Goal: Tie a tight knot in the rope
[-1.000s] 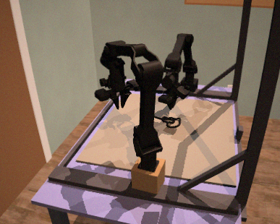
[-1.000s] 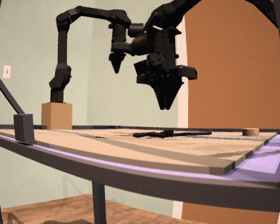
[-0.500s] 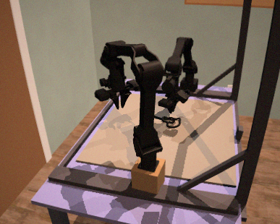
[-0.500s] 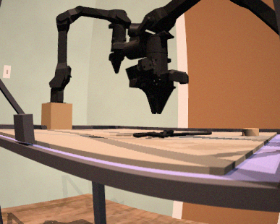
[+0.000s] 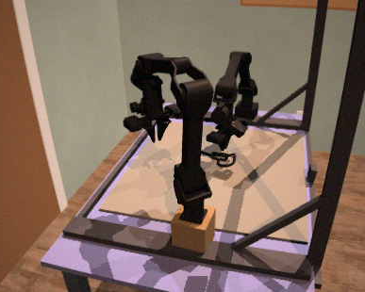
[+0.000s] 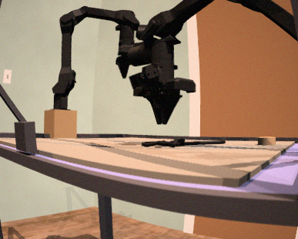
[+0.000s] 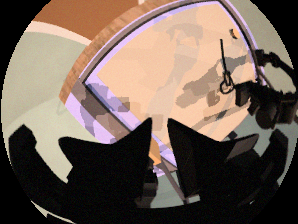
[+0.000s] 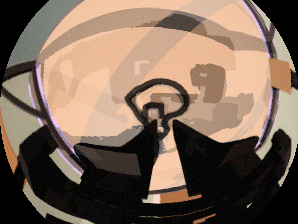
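The thin, dark rope (image 5: 219, 158) (image 6: 179, 143) (image 7: 223, 56) (image 8: 161, 81) lies on the smooth tan board (image 5: 143, 198) (image 6: 182, 167) (image 7: 145, 65) (image 8: 60, 107), with 1 rounded loop, a small tangle and 1 straight tail. Above it hangs the right gripper (image 5: 223, 148) (image 6: 162, 123) (image 7: 234, 86) (image 8: 164, 123), its 2 tapered fingers slightly parted, gripping nothing. The left gripper (image 5: 156, 140) (image 6: 124, 77) (image 7: 159, 121), also slightly parted and unloaded, hangs well apart from the rope. 1 squat round block (image 6: 266, 141) (image 7: 233, 33) sits beyond the tail.

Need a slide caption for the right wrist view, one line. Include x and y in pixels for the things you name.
Right gripper (image 5: 223, 147) (image 6: 162, 123) (image 8: 165, 121), fingers parted, above the looped black rope (image 5: 232, 164) (image 6: 182, 143) (image 7: 223, 60) (image 8: 159, 81) on the tan board (image 5: 143, 188) (image 6: 105, 158) (image 7: 145, 65) (image 8: 100, 60).
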{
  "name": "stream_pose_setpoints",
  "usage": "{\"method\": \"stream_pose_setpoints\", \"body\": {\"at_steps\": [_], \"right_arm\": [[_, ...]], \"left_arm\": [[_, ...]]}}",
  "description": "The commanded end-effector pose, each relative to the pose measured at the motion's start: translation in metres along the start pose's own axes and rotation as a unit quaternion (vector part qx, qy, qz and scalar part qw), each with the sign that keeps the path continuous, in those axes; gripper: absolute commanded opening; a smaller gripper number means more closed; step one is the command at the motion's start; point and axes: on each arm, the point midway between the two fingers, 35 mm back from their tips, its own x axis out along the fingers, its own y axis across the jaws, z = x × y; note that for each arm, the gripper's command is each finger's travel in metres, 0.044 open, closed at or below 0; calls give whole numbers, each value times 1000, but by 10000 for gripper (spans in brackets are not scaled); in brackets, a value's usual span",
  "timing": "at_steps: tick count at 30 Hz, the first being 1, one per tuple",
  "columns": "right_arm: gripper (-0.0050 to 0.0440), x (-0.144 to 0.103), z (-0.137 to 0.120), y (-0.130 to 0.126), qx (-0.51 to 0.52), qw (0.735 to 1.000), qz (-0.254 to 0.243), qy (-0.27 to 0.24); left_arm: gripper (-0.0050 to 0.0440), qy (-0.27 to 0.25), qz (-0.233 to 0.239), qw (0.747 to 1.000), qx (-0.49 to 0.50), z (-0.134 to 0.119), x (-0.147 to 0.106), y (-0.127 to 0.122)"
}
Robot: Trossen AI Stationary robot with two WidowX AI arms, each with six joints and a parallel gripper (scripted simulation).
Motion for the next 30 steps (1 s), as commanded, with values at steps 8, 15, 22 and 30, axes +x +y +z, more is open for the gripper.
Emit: {"method": "stream_pose_setpoints", "body": {"at_steps": [8, 15, 22, 30], "right_arm": [[85, 1, 1, -5, 1, 1000, -11, -3], [85, 11, 1, -5, 1, 1000, -11, -3], [85, 15, 1, -5, 1, 1000, -11, -3], [85, 16, 1, -5, 1, 1000, -11, -3]], "left_arm": [[85, -9, -2, 1000, 2, 0, -5, 0], [85, -9, -2, 1000, 2, 0, -5, 0], [85, -9, -2, 1000, 2, 0, -5, 0], [85, -9, -2, 1000, 2, 0, -5, 0]]}}
